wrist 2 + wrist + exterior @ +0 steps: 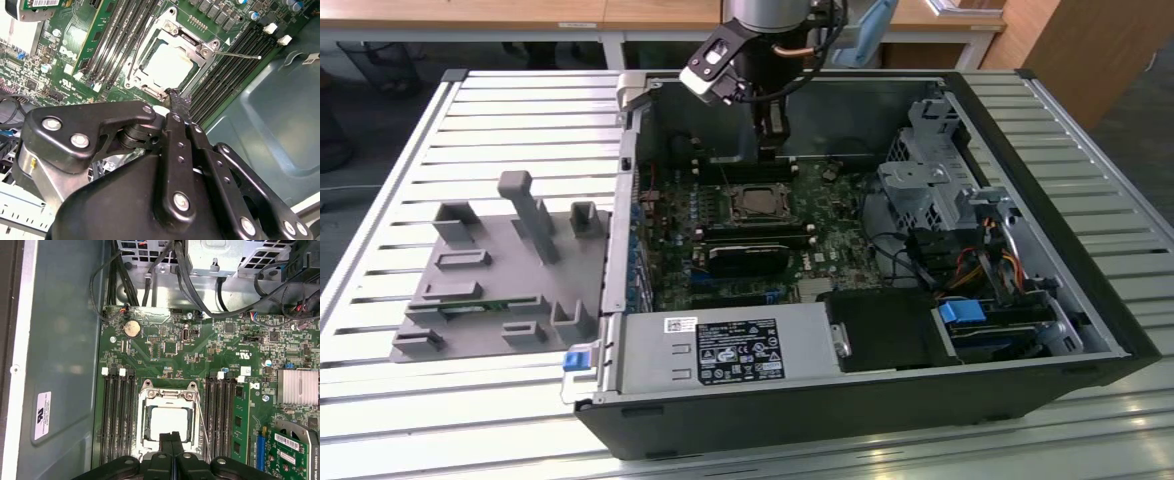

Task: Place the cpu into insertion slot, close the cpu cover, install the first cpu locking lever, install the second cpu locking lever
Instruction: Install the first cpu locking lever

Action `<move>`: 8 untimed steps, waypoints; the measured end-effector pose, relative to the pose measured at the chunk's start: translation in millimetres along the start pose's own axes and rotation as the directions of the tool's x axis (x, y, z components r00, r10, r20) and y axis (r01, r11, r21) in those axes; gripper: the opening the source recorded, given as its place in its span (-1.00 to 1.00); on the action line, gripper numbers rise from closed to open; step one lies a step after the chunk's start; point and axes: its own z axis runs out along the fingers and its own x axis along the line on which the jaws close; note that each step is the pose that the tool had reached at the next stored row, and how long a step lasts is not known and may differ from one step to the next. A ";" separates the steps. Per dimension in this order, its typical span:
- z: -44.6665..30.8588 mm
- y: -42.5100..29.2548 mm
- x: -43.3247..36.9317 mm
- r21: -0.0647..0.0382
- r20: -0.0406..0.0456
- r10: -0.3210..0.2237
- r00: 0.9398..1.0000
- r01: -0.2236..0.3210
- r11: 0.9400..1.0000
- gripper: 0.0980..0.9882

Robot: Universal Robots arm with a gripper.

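Observation:
The cpu (170, 422) lies flat in the insertion slot (148, 388) on the green board, its pale metal face showing through the window of the cpu cover (167, 395), which lies down over it. In the second wrist view the cpu (167, 65) and the cpu cover (188, 42) appear again. A thin wire locking lever (240, 54) sticks out from one corner of the socket, and a second lever runs along the socket's side. My gripper (171, 439) is shut with nothing seen between its fingers, its tips (176, 99) just over the socket's edge. In the exterior view the gripper (774, 150) hangs inside the case beyond the cpu (755, 206).
Black memory slots (117, 415) flank the socket on both sides. A green card (242, 420) and a finned heatsink (298, 386) stand nearby. Cables (200, 295) cross above the board. Outside the case (1014, 380), a grey fixture (494, 270) sits at the exterior view's left.

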 end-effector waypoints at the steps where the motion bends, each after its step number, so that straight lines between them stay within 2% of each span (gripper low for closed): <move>1: -0.9 0.1 0.0 0.000 0.000 0.000 1.000 0.000 1.000 -0.98; 8: -5.6 0.4 0.0 0.000 0.000 0.000 1.000 0.000 1.000 -0.98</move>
